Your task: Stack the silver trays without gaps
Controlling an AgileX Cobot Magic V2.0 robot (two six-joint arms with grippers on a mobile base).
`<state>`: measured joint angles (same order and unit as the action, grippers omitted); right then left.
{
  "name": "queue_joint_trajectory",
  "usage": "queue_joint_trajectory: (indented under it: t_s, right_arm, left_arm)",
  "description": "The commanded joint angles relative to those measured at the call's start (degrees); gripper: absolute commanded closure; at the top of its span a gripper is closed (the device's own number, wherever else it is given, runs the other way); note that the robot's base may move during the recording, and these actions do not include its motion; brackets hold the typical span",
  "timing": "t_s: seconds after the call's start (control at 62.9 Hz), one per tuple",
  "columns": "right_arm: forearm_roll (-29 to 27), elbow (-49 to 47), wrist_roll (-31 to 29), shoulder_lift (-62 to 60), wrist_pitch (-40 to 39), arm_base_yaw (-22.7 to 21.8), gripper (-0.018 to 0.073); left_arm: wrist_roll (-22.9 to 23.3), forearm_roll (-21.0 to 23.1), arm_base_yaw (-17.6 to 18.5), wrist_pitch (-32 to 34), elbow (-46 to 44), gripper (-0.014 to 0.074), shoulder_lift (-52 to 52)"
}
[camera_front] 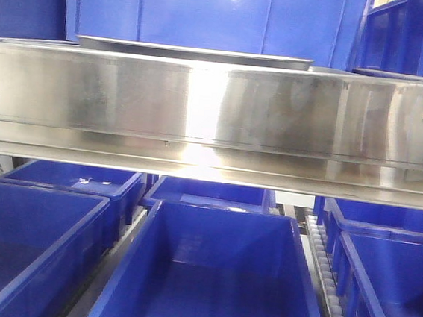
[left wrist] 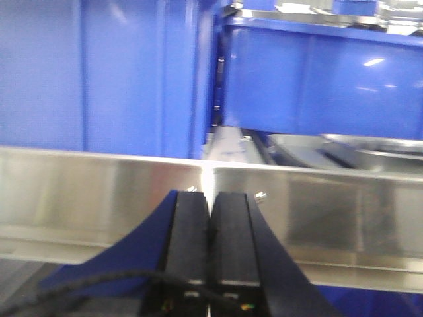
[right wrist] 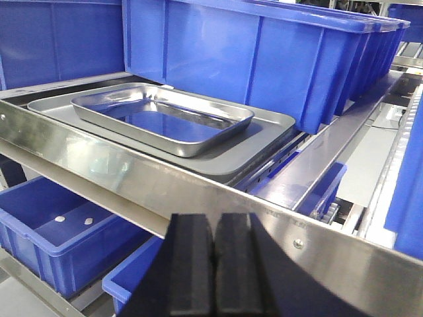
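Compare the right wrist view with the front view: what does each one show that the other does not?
Only the right wrist view shows the right claw, shut, and the trays from above: a small tray lying inside a larger tray. Only the front view shows the steel band head-on, with three empty bins in the front row below it. Both show that band, blue bins behind and below it, and a tray on the shelf; the front view catches only its rim.

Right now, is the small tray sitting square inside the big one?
Yes. In the right wrist view the small tray lies roughly square in the big tray, its edges roughly parallel to the bigger rim.
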<state>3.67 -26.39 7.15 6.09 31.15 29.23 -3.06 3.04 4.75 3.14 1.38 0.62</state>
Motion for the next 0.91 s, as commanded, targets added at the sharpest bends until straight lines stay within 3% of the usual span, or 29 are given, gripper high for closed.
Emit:
queue_joint_trajectory:
  t_s: [0.0, 0.779, 0.89]
  right_arm:
    - [0.7, -1.5, -0.5, 0.7, -5.1, -0.1, 0.0509]
    - [0.7, -1.5, -0.5, 0.7, -5.2, -0.1, 0.0509]
    - [1.5, -1.5, -1.3, 0.7, -5.9, -2.1, 0.0509]
  left_arm:
    - [-0.3, 0.5, -0.9, 7.2, 0.1, 0.0638, 2.2]
    - [-0.3, 0.5, -0.9, 6.9, 0.1, 0.0644, 2.1]
    - [-0.3, 0.5, -0.9, 6.9, 0.1, 0.0644, 2.1]
